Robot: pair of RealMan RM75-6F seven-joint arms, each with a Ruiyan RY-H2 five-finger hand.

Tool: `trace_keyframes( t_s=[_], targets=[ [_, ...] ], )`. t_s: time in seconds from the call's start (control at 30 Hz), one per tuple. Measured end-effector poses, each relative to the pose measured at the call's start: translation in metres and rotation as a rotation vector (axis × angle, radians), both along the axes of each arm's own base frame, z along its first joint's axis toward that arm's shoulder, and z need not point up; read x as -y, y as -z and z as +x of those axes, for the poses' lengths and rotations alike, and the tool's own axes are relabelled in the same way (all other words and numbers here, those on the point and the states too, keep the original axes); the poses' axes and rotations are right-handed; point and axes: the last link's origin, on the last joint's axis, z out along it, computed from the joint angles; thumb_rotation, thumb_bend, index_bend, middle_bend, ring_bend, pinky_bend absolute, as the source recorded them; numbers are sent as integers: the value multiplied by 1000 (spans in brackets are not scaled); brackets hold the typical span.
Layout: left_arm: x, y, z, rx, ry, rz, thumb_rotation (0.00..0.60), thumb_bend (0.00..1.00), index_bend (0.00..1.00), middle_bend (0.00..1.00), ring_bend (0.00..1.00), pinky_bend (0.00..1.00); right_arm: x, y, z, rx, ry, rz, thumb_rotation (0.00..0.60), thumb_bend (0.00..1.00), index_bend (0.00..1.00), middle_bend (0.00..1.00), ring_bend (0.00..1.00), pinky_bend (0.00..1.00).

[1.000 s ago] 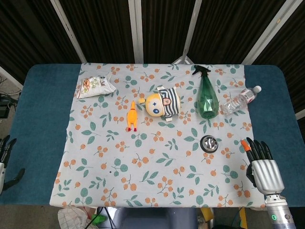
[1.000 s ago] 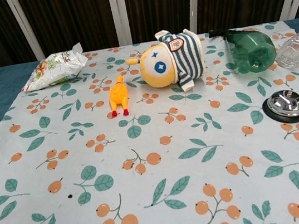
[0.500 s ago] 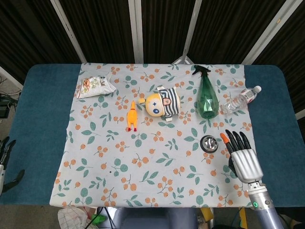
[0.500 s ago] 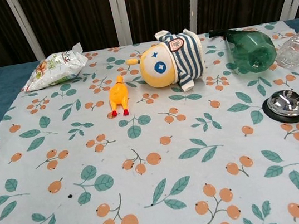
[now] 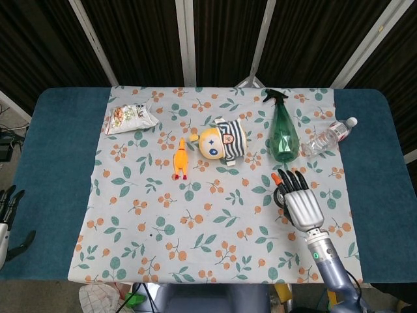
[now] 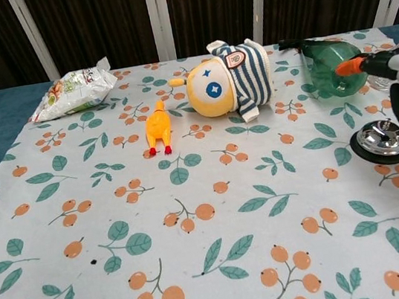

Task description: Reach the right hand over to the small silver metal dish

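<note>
Right robot hand extended, fingers spread; left robot hand low, idle.

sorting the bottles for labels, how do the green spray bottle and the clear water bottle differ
The green spray bottle is tinted green with a black trigger head; the clear water bottle is colourless with a white cap. The spray bottle looks larger and cone-shaped, the water bottle slimmer. The spray bottle points toward the table's far edge, the water bottle lies at an angle. Both lie on the tablecloth.
</note>
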Motion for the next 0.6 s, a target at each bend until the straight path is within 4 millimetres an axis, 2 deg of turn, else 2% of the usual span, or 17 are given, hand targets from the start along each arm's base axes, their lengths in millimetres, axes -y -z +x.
trace_keyframes(
  t_s=[0.2, 0.6],
  targets=[
    [-1, 0, -1, 2, 0, 2, 600, 404, 47, 0, 29, 165, 12, 21, -2, -6, 29, 29, 600, 1000, 95, 0, 0, 0],
    [-2, 1, -2, -11, -9, 6, 600, 405, 47, 0, 29, 165, 27, 37, -29, 6, 98, 41, 600, 1000, 95, 0, 0, 0]
  ],
)
